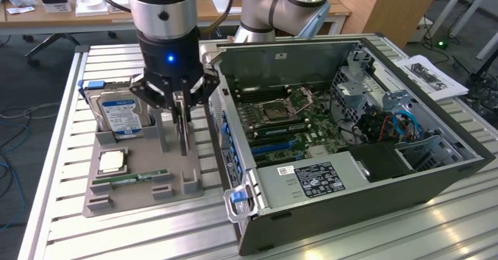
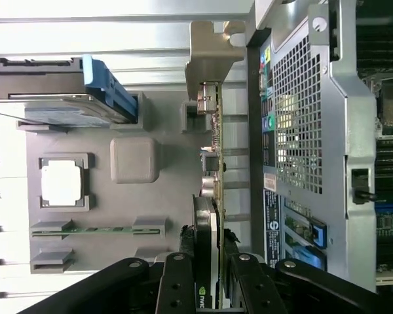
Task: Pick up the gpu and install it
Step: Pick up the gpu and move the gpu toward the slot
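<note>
The gpu hangs edge-on above the grey holder tray, just outside the open computer case. My gripper points straight down over it, and its black fingers press the card from both sides. In the wrist view the gpu runs away from the gripper as a thin brownish edge that ends in its silvery bracket. The motherboard lies exposed inside the case.
On the tray sit a hard drive with a blue-white label, a processor chip and a green RAM stick. The case wall stands close beside the card. A second robot arm is behind the case.
</note>
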`<state>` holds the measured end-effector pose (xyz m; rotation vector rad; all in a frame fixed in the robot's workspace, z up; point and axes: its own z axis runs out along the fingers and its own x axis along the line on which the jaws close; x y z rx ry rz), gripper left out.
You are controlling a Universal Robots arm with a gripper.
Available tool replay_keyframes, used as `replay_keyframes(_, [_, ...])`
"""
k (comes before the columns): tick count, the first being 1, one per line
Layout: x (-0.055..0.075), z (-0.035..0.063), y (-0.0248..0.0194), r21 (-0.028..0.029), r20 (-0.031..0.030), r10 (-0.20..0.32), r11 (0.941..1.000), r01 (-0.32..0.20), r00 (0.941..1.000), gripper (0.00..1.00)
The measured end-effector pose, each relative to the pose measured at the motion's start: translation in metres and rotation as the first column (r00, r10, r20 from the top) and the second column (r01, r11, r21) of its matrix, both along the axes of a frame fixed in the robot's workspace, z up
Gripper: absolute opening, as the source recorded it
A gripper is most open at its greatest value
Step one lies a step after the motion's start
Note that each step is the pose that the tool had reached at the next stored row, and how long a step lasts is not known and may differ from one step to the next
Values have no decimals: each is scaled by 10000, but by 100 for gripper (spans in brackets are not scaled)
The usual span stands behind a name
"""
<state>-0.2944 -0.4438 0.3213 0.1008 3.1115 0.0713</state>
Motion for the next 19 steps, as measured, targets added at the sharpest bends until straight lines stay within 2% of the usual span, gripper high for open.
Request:
replay_keyframes(6, [0, 204, 0, 1, 23, 22, 10000, -22, 10000, 27])
replay_keyframes(19, [0, 662, 0, 0, 117, 31, 10000, -31, 9999, 27])
